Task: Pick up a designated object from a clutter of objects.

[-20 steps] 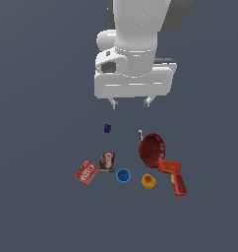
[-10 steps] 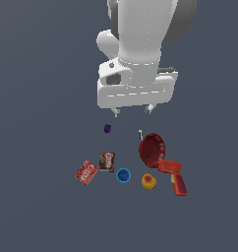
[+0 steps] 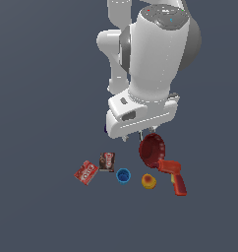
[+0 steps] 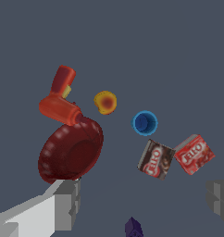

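The designated object [image 3: 149, 181] is a small round yellow-orange item with a reddish top, lying on the floor between the blue cup [image 3: 123, 175] and the red-orange drill [image 3: 174, 176]. The wrist view shows the designated object [image 4: 105, 102] beyond the dark-red bowl [image 4: 70, 150]. My gripper [image 3: 139, 135] hangs above the clutter of objects, over the bowl's [image 3: 153, 149] far rim and well short of the yellow item. Its fingers [image 4: 65, 203] stand wide apart with nothing between them, so the gripper [image 4: 141, 199] is open.
A brown packet [image 3: 106, 161] and a red box [image 3: 86, 172] lie toward the exterior view's left of the blue cup [image 4: 144, 122]. A tiny purple thing [image 4: 133, 227] sits close under the hand. The drill [image 4: 60, 99] touches the bowl.
The arm has come down and nearer to the clutter, so the hand now hangs just above the bowl. The objects have not moved, and the fingers stay apart.
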You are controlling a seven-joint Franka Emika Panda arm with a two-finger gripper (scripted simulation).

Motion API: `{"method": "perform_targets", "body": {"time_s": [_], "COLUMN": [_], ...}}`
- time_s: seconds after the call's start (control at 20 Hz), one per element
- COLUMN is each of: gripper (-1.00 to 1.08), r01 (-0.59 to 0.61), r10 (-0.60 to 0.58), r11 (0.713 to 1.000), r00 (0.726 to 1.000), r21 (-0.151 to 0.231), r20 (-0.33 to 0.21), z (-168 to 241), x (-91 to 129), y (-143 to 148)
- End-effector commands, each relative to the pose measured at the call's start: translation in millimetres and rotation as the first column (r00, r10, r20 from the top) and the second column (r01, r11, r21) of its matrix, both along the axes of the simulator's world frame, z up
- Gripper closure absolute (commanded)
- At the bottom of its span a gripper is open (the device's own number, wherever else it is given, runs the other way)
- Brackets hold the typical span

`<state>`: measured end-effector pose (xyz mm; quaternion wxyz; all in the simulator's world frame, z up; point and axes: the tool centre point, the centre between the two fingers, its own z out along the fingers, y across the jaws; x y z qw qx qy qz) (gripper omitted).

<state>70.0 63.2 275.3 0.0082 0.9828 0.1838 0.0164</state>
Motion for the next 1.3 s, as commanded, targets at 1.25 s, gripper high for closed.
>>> {"method": "perform_targets", "body": {"time_s": [1.25], "gripper": [-0.92], "r01": [-0.587], "r10": [0.587], "r11": [0.810], "r00": [0.809], "r21": [0.010], "r20": [-0.035], "z": [-188.0], "x": [72.4], "y": [67.6]}}
